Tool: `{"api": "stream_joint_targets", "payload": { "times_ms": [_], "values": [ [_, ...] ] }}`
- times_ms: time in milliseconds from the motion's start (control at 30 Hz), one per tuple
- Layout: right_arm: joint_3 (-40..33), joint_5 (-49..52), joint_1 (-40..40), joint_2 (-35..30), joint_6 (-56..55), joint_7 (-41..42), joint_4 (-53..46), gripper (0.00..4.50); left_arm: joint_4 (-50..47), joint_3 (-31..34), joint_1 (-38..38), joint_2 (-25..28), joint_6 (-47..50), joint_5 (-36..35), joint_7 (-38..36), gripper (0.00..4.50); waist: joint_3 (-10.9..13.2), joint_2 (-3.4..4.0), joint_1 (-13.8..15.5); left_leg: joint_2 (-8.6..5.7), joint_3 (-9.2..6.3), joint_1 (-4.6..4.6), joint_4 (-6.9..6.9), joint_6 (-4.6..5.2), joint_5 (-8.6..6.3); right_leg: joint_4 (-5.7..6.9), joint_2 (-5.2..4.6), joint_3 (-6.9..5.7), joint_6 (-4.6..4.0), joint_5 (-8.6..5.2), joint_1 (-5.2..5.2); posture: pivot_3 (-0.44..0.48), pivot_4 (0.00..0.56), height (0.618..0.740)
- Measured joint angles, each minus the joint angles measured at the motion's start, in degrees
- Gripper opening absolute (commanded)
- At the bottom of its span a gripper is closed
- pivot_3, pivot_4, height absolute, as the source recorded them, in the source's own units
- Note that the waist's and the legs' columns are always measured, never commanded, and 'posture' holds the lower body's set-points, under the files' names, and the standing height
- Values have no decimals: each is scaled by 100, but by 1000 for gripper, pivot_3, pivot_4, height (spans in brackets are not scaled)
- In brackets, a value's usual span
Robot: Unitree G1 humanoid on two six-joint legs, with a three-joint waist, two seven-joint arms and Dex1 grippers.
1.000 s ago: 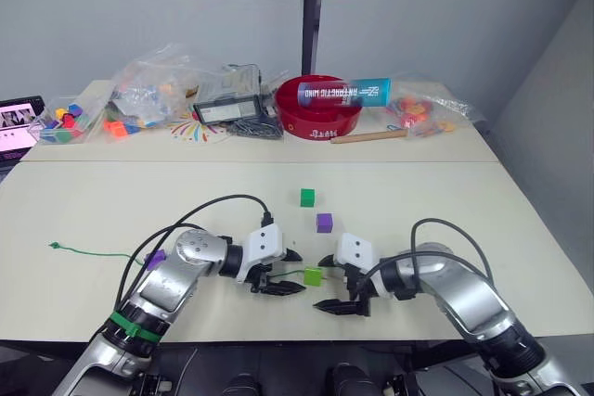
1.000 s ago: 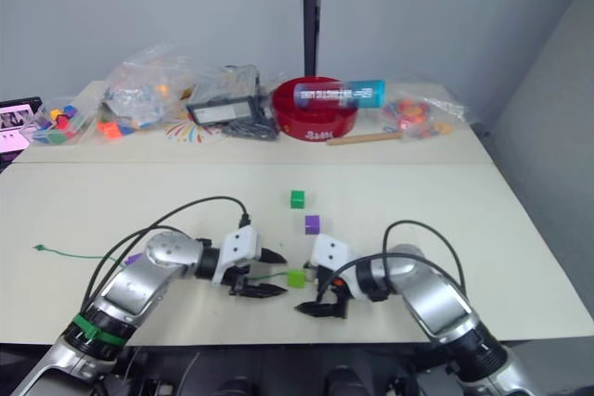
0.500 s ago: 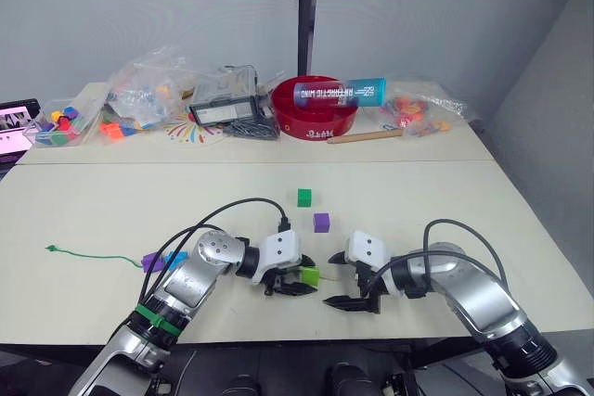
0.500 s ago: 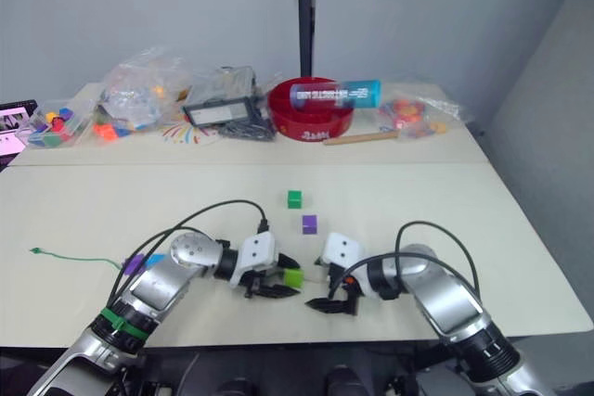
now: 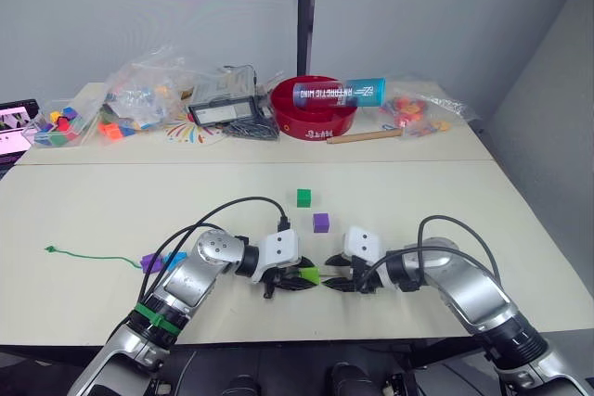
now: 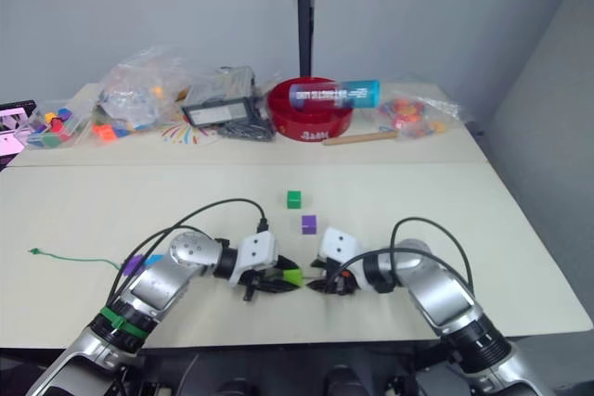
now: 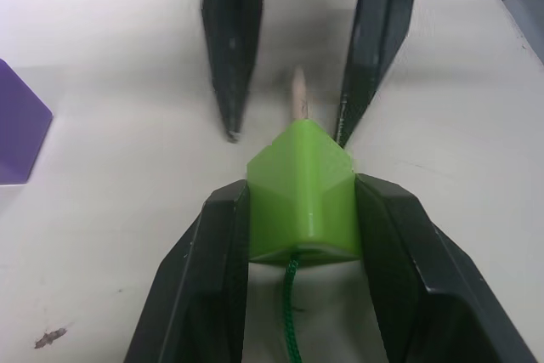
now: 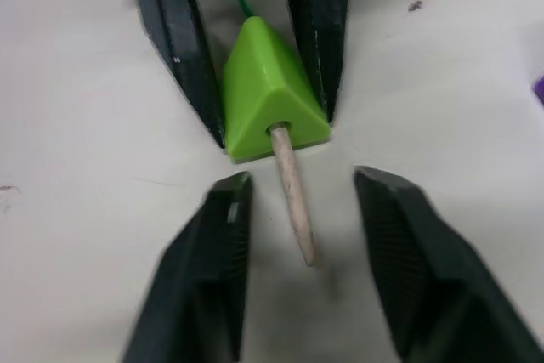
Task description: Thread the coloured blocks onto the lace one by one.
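The right gripper (image 8: 293, 248) has closed in, its spread fingers now straddling the lace's pale tip (image 8: 291, 189), poking lengthwise from the light green block (image 7: 302, 193) the left gripper (image 7: 297, 240) is clamping.

The room is bright and the light is soft and even, so the pale table (image 5: 83, 210) has no strong glare and the far things look clear. In the left wrist view the light green block (image 7: 302, 193) is sharp and bright, with soft dark shadows under the black fingers (image 7: 195, 286). In the right wrist view the near fingers (image 8: 204, 286) look a bit blurry, and the lace's pale tip (image 8: 293, 201) drops a faint shadow on the table
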Motion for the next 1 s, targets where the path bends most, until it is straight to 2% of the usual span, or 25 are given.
{"api": "stream_joint_targets", "payload": {
  "times_ms": [100,333,467,600,767,1000],
  "values": [
    [30,2,5,0,-59,60,0,6,0,0,0,10,1,0,-25,1342,0,0,-2,0,0,3,0,0,0,1,0,0,0,0,2,0,150,731],
    [44,2,7,1,-73,92,-7,0,-17,-2,-15,95,-16,9,-96,1342,0,0,-12,0,0,5,0,0,0,2,1,1,0,0,3,0,150,731],
    [57,-7,5,14,-84,83,-14,0,-246,160,133,641,-53,-80,-324,1342,0,0,-40,4,1,7,-1,0,0,4,5,1,-1,0,0,0,150,731],
    [110,-36,-76,59,-87,77,27,0,-313,570,474,1622,-447,-179,-711,1342,0,0,-92,11,3,14,-3,0,0,5,9,1,-2,-1,0,0,150,731],
    [144,-77,-110,86,-92,63,57,0,571,1188,753,2632,-1357,-279,-1057,1342,-3,6,-141,15,10,32,-11,1,-1,9,12,1,-1,-9,5,0,150,731],
    [151,-96,-110,89,-120,67,91,0,2183,1482,652,3067,-2577,-250,-1236,1342,-13,23,-155,20,27,55,-18,2,-1,17,12,6,9,-25,10,0,150,731]
  ]
}}
